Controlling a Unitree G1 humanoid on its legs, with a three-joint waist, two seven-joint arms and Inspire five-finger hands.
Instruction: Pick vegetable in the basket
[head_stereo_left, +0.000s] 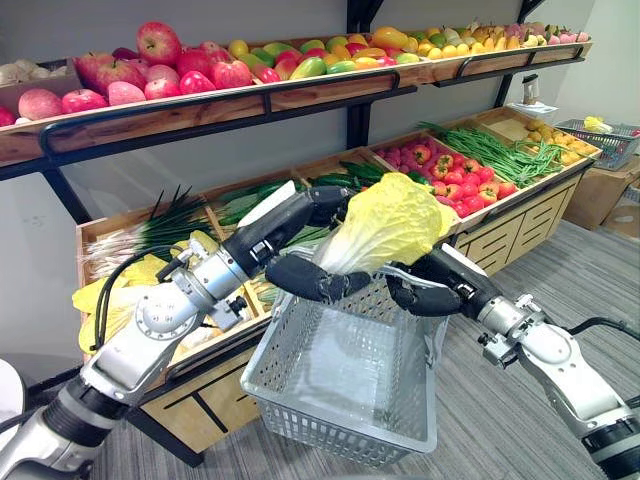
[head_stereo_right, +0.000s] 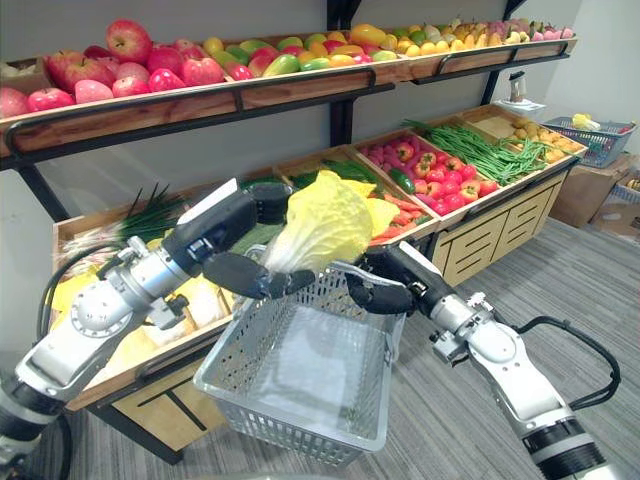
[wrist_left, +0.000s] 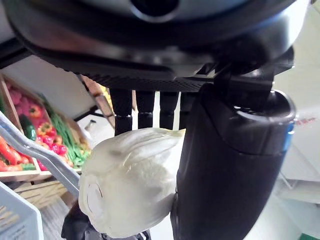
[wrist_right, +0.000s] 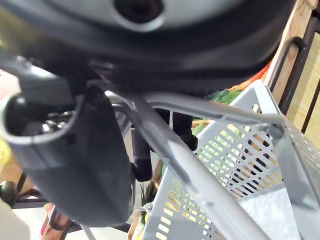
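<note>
While the right hand (head_stereo_left: 428, 296) curls round the handle (wrist_right: 190, 165) of the basket (head_stereo_left: 300, 395), the left hand (head_stereo_left: 305, 278) clasps the cabbage (head_stereo_left: 390, 225) by its stem, leafy end tilted up, just above the far rim, so the drop lies straight below.

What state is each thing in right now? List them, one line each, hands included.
cabbage: held up over the basket's far rim, leafy end up, not yet inside.
basket: lifted off the floor by its handle, tilted, no produce seen inside.
left robot hand: shut round the cabbage's stem end.
right robot hand: shut round the basket's handle.
</note>
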